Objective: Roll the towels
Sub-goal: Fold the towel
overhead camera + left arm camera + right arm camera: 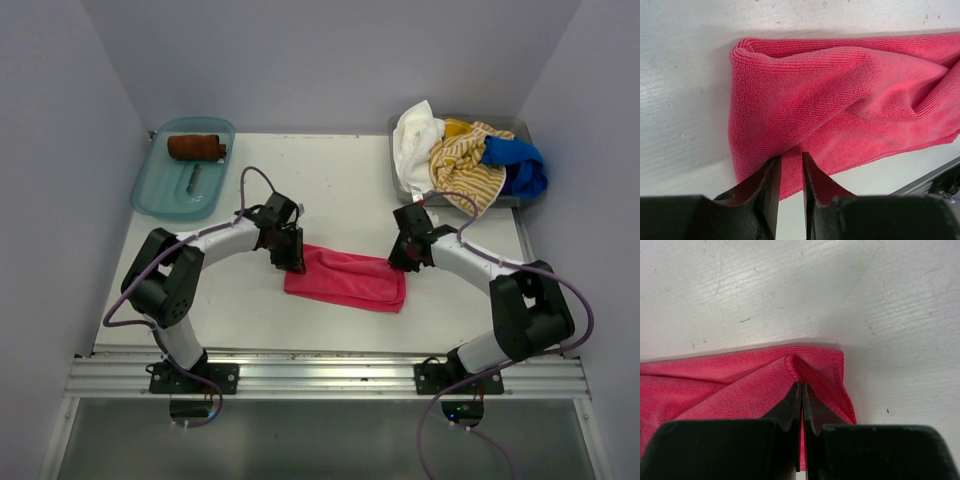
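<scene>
Back wall [330, 60]: plain pale lavender-grey, closing the space at 12 o'clock.
Left wall [50, 150]: same pale colour, slanting in at 9 o'clock.
Right wall [600, 150]: matching, at 3 o'clock, slightly darker in shade.
Table [340, 190]: white top filling the middle; up close the wrist views show it matt, with fine scratches, small dark specks and a faint brushed grain.
Rail [330, 378]: silver slotted metal bar running along the table's edge at 6 o'clock.
Panel [320, 440]: dull grey-green, glossy surface below the rail, at the bottom edge.
Light: soft and even from above, casting only faint, blurred shadows on the tabletop.
</scene>
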Available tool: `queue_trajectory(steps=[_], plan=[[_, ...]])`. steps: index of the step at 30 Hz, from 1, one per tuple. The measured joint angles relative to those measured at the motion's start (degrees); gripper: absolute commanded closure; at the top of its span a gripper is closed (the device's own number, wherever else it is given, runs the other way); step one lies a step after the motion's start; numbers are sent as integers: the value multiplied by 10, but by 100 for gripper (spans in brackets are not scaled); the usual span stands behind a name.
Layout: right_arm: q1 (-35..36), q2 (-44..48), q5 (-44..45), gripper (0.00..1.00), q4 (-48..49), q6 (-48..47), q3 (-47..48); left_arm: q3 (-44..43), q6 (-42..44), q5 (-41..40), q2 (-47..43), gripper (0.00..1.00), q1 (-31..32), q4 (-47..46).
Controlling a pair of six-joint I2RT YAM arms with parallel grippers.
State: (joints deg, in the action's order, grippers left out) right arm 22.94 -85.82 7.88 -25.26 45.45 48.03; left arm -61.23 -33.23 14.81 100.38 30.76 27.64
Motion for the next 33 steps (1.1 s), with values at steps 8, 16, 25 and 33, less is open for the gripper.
queue_trajectory(steps=[8,16,25,33], plan=[[-1,57,37,100,-3,19,-3,10,1,0,10,77,0,-18],[-1,117,83,100,-4,33,-14,16,0,9,12,77,0,-29],[-1,111,108,87,-14,56,-42,17,1,12,12,77,0,-32],[-1,146,118,54,-24,35,-51,17,1,13,12,77,0,-33]])
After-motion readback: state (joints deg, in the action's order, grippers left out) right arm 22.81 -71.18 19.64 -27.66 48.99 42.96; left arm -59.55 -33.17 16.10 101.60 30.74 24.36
